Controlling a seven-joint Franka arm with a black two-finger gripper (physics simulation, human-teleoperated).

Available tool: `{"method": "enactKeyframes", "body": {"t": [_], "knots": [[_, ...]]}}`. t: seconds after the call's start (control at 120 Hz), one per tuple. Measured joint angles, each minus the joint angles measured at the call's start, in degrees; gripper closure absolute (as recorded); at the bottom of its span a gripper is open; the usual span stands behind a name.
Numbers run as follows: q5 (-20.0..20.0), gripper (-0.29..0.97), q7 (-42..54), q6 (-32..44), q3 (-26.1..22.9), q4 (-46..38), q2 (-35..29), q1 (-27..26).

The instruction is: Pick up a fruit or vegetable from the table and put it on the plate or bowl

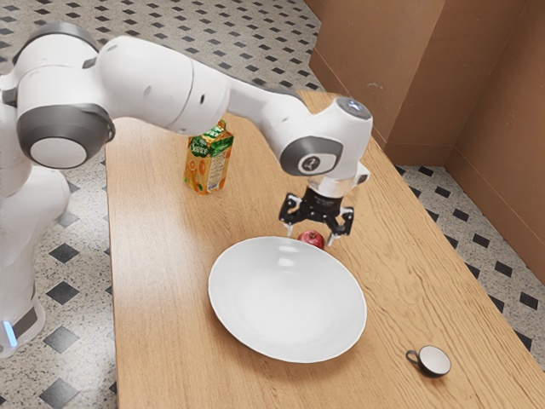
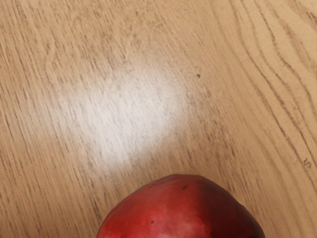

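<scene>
A red apple (image 1: 312,239) lies on the wooden table (image 1: 162,281), just behind the far rim of a big white plate (image 1: 287,298). My black gripper (image 1: 312,235) has come down over the apple and is open. One finger stands on each side of the fruit, not clearly pressing it. In the wrist view the apple (image 2: 181,208) looms large right under my hand, with bare wood grain beyond it.
An orange juice carton (image 1: 209,158) stands upright at the back of the table, toward the exterior view's left. A small dark cup (image 1: 430,360) with a white inside sits near the front right corner. Brown walls rise behind the table.
</scene>
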Motion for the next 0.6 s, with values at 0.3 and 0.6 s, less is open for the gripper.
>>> {"method": "enactKeyframes", "body": {"t": [0.3, 0.6], "knots": [[-0.02, 0.02, 0.22, 1.37, -3.68, 0.24, -0.25, 3.65], [-0.21, 0.02, 0.44, 2.85, -7.60, 0.32, -0.65, 6.85]]}}
